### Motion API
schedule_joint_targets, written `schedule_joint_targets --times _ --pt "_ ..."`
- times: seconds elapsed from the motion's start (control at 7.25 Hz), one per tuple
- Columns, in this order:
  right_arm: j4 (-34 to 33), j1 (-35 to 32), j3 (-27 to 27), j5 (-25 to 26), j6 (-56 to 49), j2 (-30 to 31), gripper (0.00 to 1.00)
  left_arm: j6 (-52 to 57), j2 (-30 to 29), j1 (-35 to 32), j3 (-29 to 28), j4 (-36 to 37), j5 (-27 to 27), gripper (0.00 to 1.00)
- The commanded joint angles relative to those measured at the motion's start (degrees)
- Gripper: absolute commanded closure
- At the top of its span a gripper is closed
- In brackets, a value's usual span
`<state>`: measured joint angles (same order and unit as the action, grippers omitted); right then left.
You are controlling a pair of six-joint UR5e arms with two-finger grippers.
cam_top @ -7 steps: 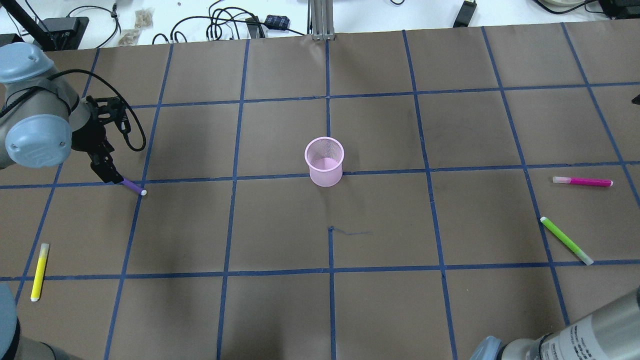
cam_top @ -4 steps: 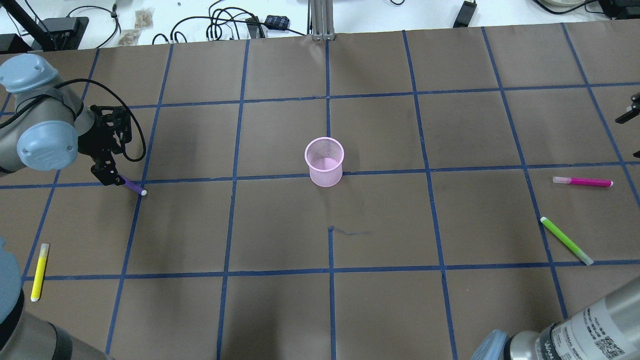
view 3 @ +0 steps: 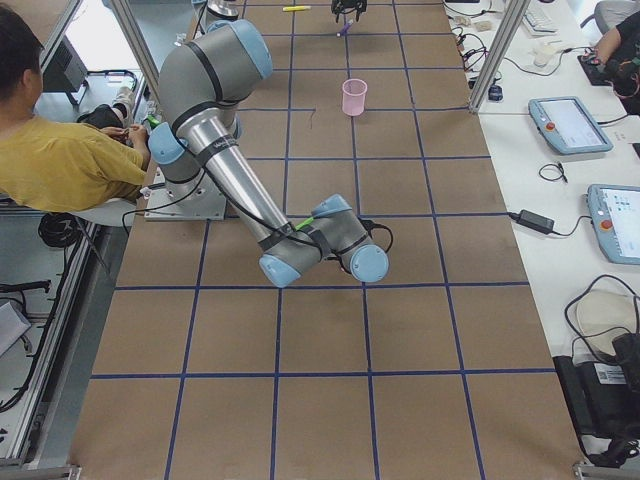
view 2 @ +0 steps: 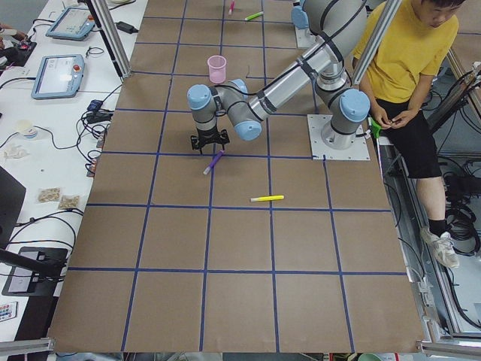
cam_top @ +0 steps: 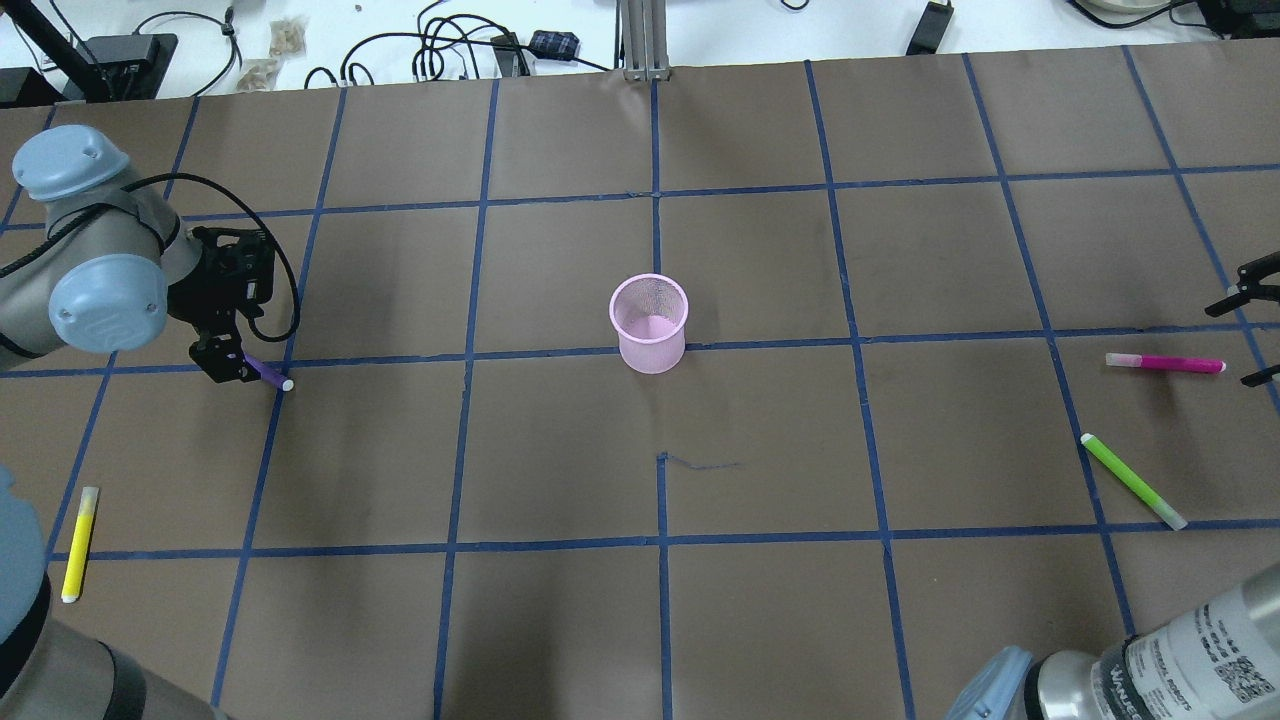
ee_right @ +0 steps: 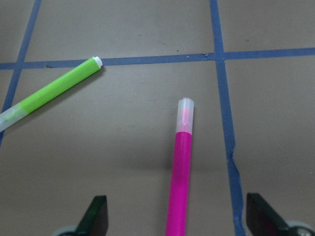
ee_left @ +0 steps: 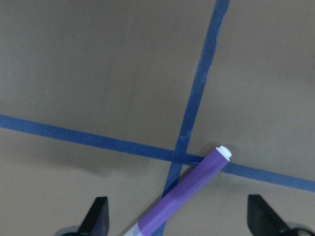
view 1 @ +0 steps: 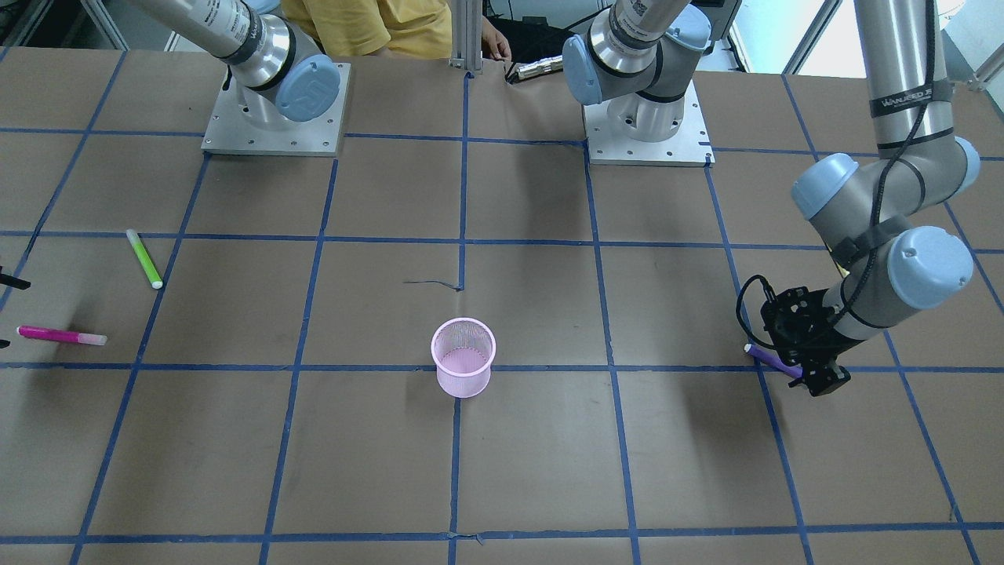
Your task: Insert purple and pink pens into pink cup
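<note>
Purple pen (cam_top: 268, 375) and pink pen (cam_top: 1165, 363) both still below my open jaws now.
Right jaws have just arrived, spread like my left jaws; I judge both must come down before closing.

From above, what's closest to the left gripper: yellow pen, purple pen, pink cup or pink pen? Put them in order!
1. purple pen, at the left gripper
2. yellow pen, lower left
3. pink cup, table's middle
4. pink pen, far right side

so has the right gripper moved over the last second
Yes. In the overhead view the right gripper has come further in from the right edge and down the picture, and now hangs open by the pink pen, which has not shifted.
</note>
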<state>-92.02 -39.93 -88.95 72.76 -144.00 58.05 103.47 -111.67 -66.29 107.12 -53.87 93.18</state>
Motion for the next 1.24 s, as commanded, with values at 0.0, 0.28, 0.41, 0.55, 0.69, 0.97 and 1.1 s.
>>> schedule_joint_targets --times 0.0,0.28,0.41,0.55,0.69,0.97,1.1 --pt "-2.18 0.38 -2.36 -2.7 -2.5 -0.65 0.07 4.52 1.62 -0.86 8.49 14.32 2.42 0.0" --pt "-12.52 0.38 -5.61 -2.63 -2.69 -1.63 0.12 7.35 1.89 -1.13 10.91 19.59 2.27 0.0" --pt "-13.27 0.38 -6.06 -2.63 -2.78 -1.71 0.17 7.71 1.89 -1.04 11.52 19.51 1.48 0.0" --pt "-13.36 0.38 -6.23 -2.54 -2.78 -1.71 0.21 8.93 1.8 -0.95 11.96 19.51 1.47 0.0" --pt "-13.28 0.38 -6.15 -2.54 -2.78 -1.63 0.33 9.11 1.37 -0.78 11.71 19.59 1.39 0.0" --pt "-13.1 0.38 -6.15 -2.28 -2.69 -1.28 0.67 9.12 0.75 -0.25 11.62 19.42 -0.45 0.0" --pt "-12.93 0.38 -6.15 -2.1 -2.78 -1.27 0.71 9.12 0.66 0.27 11.7 19.24 -0.46 0.0"
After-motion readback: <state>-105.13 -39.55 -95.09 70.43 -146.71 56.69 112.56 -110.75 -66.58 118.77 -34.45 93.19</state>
